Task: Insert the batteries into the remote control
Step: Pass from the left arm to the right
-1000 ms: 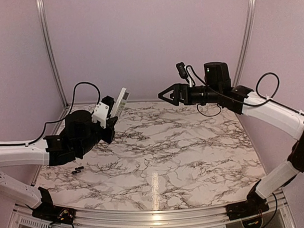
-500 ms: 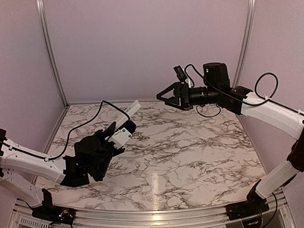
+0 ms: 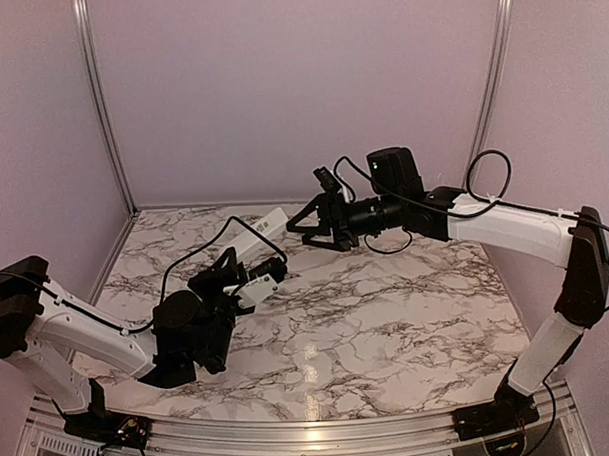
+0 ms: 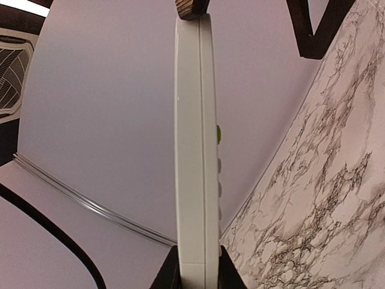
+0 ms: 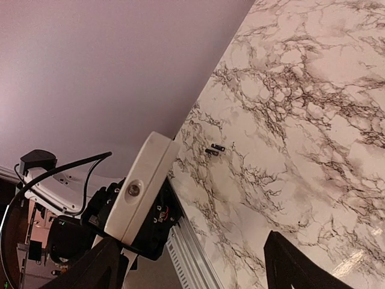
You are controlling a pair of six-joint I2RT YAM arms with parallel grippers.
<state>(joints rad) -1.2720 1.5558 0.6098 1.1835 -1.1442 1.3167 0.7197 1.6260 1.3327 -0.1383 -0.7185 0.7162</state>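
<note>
White, dark-veined marble table point(image 3: 388, 315), lilac walls point(image 3: 300, 88). One remote point(image 4: 195, 150), raised off the table, is clamped in the left tool point(image 4: 194, 274). Two batteries point(image 5: 215, 149) lie on the table, apart from the remote. The right tool point(image 3: 303, 231) gapes empty near the remote's far end.

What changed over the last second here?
The left gripper, holding the remote control throughout, swung it down and toward the middle of the table. The right gripper, open, moved left and lower toward it. Nothing was let go; the batteries lie loose on the table.
</note>
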